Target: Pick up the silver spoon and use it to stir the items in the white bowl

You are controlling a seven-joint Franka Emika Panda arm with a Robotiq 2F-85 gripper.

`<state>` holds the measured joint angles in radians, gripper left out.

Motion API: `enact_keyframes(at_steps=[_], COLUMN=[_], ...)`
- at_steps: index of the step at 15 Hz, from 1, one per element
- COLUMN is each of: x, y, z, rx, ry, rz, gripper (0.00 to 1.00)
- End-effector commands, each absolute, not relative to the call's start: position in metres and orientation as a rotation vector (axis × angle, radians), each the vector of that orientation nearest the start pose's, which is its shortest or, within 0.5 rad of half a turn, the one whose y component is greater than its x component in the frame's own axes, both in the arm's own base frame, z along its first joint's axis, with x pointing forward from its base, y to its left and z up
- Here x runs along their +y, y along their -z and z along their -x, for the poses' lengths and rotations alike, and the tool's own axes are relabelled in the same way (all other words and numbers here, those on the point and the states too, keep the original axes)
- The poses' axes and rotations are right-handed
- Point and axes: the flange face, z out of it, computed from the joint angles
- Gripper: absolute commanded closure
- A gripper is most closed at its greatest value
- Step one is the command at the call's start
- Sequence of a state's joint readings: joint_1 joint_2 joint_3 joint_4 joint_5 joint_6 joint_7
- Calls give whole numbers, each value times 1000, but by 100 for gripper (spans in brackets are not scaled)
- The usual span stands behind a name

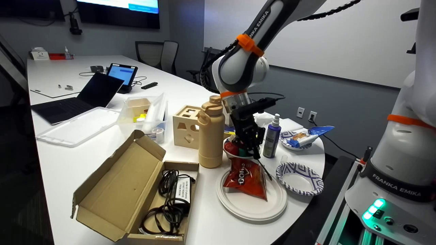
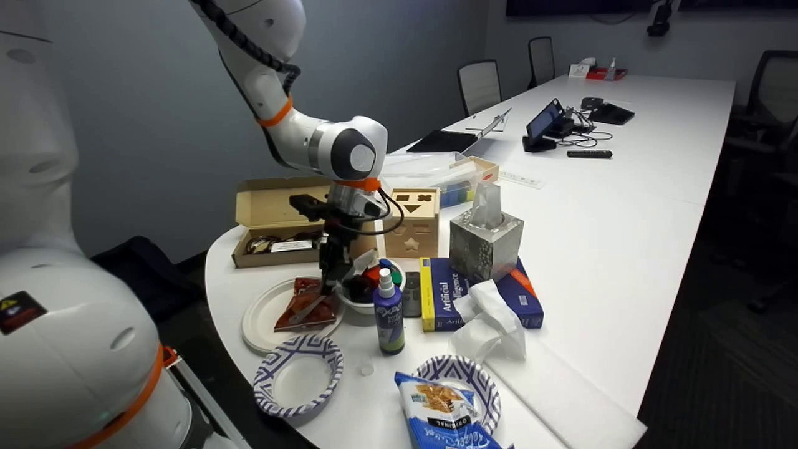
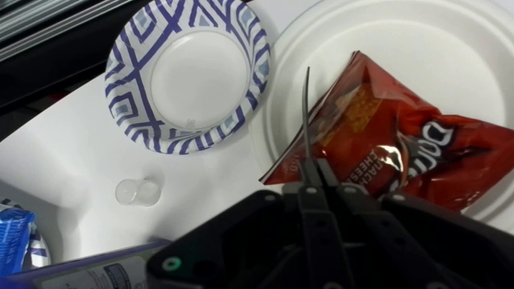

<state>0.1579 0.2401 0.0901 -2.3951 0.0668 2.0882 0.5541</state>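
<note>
My gripper [image 1: 256,155] is shut on the silver spoon [image 1: 264,169], and its thin end sticks out past the fingertips. In the wrist view the fingertips [image 3: 316,168] pinch the spoon [image 3: 306,116], which points away over the edge of the red snack bag; its other end is hidden by the gripper. The white bowl [image 2: 360,306] stands right beside the gripper [image 2: 326,287] in an exterior view. It holds the items [image 2: 373,274], red with green, blue and dark pieces. The items [image 1: 231,148] also show partly behind the gripper in an exterior view. The bowl is out of the wrist view.
The red snack bag [image 1: 250,180] lies on a large white plate [image 1: 253,212]. A patterned dish [image 2: 298,383], a purple spray bottle [image 2: 389,324] and a small clear cup [image 3: 138,192] are near. A tan bottle [image 1: 211,136], a wooden cube [image 2: 411,231] and books [image 2: 442,299] stand around the bowl.
</note>
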Motion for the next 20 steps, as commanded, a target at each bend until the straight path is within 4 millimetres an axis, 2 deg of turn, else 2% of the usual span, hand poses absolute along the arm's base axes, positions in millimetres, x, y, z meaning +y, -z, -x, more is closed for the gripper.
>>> enact_keyframes(at_steps=[1,5,8,14,20], x=[110,103,98,97,109], y=[-204,-214,-216,-196,-180], z=[-421,-422,-418,-403,-400], rx=[566,606,650,635,483], ry=[-731,-671,-716,-975,-1015], rz=[3109,3140,3169,3162,3111], gripper=[99,99,99,99,99])
